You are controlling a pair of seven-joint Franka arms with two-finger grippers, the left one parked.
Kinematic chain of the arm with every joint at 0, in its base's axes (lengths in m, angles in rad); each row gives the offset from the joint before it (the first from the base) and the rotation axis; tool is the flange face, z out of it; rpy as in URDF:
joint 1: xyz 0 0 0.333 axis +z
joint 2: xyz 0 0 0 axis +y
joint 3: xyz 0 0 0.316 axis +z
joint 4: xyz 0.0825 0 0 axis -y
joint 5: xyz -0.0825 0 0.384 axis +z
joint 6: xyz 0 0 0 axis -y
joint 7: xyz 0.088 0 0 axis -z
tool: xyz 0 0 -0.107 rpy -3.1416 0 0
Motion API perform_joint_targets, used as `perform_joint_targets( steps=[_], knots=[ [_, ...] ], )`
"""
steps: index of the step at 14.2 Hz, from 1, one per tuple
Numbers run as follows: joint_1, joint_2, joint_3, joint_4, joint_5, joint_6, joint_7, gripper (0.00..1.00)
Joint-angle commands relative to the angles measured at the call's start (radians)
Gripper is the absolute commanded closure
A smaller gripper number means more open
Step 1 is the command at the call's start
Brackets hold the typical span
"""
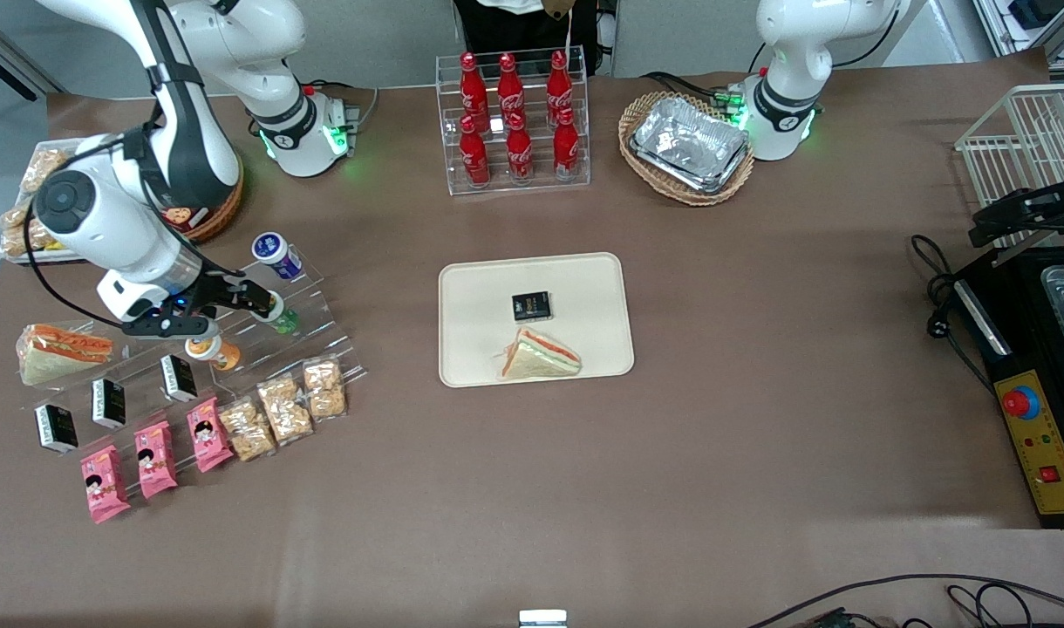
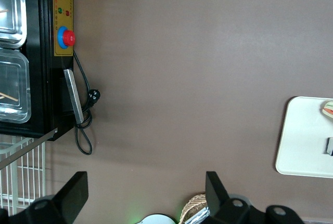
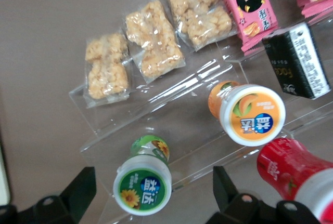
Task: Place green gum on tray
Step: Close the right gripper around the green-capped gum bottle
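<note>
The green gum [image 3: 143,182] is a small bottle with a green body and a white lid with a green label and a yellow flower. It stands on a clear acrylic step shelf [image 1: 314,301] toward the working arm's end of the table. In the front view the green gum [image 1: 281,316] shows just past my gripper [image 1: 257,301]. My gripper [image 3: 148,195] is open, one finger on each side of the lid, not touching it. The cream tray [image 1: 471,296] lies mid-table and holds a sandwich [image 1: 539,356] and a small black packet [image 1: 531,305].
On the shelf an orange-bodied bottle [image 3: 248,110] and a blue-lidded bottle [image 1: 275,253] stand beside the green gum. Cracker bags [image 3: 153,39], pink packets [image 1: 153,458] and black boxes [image 1: 106,401] fill lower steps. A cola bottle rack [image 1: 514,118] and a foil-tray basket [image 1: 687,146] stand farther from the front camera.
</note>
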State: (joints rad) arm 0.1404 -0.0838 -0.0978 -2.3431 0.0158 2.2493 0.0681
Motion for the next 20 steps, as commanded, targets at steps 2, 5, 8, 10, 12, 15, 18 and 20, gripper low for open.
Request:
perform_joint_targets(
  steps=[2,5,8,10,12,15,18,20],
  knots=[
    [0.005,0.016,0.000,-0.062,-0.025,0.093,-0.011,0.00],
    [0.005,0.026,0.001,-0.078,-0.025,0.121,-0.011,0.00],
    [0.018,0.033,0.001,-0.093,-0.023,0.151,-0.011,0.00],
    [0.025,0.036,0.001,-0.110,-0.022,0.173,-0.010,0.01],
    [0.027,0.038,0.001,-0.128,-0.019,0.194,-0.010,0.01],
    [0.027,0.033,0.003,-0.148,-0.019,0.196,-0.010,0.06],
    [0.027,0.030,0.003,-0.140,-0.019,0.188,-0.011,0.30],
    [0.024,0.021,0.000,-0.130,-0.017,0.182,-0.037,0.47]
  ],
)
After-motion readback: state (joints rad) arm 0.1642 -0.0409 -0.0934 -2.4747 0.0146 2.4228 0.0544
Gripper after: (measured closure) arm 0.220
